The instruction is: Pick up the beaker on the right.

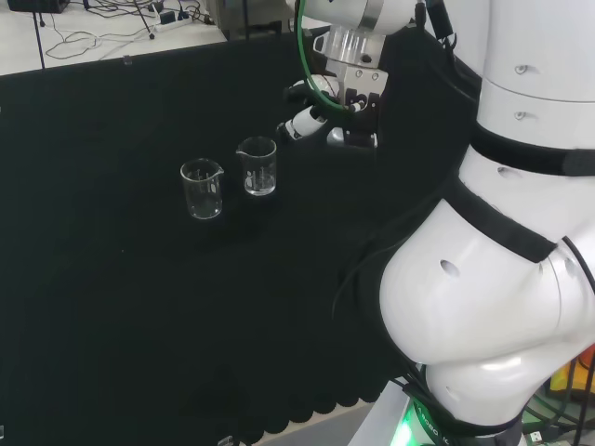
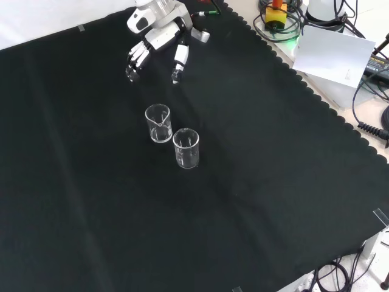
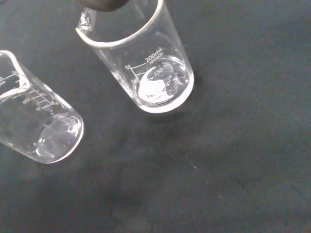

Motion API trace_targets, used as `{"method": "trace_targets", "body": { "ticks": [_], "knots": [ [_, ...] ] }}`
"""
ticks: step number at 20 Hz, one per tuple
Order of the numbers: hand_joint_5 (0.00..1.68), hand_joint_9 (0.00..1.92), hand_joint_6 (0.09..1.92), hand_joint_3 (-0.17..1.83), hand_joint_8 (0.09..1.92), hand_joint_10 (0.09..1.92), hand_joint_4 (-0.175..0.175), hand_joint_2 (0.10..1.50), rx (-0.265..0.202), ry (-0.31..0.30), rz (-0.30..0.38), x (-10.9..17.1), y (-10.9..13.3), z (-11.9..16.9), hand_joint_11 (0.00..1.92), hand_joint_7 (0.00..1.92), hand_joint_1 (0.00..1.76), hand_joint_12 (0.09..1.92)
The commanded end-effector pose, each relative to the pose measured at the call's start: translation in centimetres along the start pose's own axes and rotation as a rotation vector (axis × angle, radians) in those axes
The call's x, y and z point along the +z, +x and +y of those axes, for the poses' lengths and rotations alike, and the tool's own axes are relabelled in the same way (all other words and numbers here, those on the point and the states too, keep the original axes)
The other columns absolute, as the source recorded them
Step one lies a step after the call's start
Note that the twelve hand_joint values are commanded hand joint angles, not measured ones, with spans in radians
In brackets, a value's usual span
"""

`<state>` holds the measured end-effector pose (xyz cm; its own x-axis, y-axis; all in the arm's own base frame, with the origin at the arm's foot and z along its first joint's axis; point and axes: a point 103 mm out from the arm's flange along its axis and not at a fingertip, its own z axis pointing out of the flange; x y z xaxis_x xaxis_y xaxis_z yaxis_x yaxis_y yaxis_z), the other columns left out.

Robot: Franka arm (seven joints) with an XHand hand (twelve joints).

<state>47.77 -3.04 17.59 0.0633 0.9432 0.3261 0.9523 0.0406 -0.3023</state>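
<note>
Two clear glass beakers stand upright and close together on the black cloth. In the head view one beaker (image 1: 257, 166) is on the right and the other beaker (image 1: 202, 189) on the left. In the front view the first beaker (image 2: 158, 123) stands farther off and the second beaker (image 2: 186, 148) nearer. The hand (image 1: 321, 119) hovers to the right of the right-hand beaker and touches neither. Seen from the front, the hand (image 2: 159, 38) is beyond the beakers with relaxed, spread fingers (image 2: 180, 61) holding nothing. The wrist view has one marked beaker (image 3: 150, 68) close by and the other beaker (image 3: 41, 124) beside it.
The arm's white links (image 1: 493, 232) take up the right of the head view. In the front view the cloth's scalloped edge (image 2: 316, 100) runs down the right, with a white box (image 2: 333, 55) and cables (image 2: 371, 131) beyond it.
</note>
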Motion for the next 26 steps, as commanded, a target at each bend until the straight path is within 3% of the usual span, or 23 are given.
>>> {"method": "trace_targets", "body": {
  "ticks": [1, 6, 12, 18, 26],
  "knots": [
    [0.26, 0.21, 0.09, -0.17, 0.6, 0.71, -0.038, 0.89, -0.051, -0.001, 0.033, 2.1, -0.8, 0.9, 0.0, 0.09, 0.67, 1.35],
    [0.26, 0.21, 0.09, -0.17, 0.61, 0.71, -0.038, 0.88, -0.089, 0.023, 0.053, 3.6, -1.2, 1.4, 0.0, 0.1, 0.65, 1.34],
    [0.31, 0.26, 0.09, -0.17, 0.63, 0.71, -0.039, 0.87, -0.117, 0.001, 0.088, 4.9, -1.6, 1.9, 0.0, 0.15, 0.67, 1.33],
    [0.28, 0.24, 0.09, -0.17, 0.62, 0.68, -0.037, 0.85, -0.141, 0.018, 0.162, 5.9, -1.9, 3.1, 0.0, 0.11, 0.74, 1.33],
    [0.25, 0.22, 0.09, -0.17, 0.63, 0.68, -0.034, 0.86, -0.175, -0.085, 0.221, 6.5, -2.2, 3.9, 0.0, 0.11, 0.81, 1.3]
  ]
}}
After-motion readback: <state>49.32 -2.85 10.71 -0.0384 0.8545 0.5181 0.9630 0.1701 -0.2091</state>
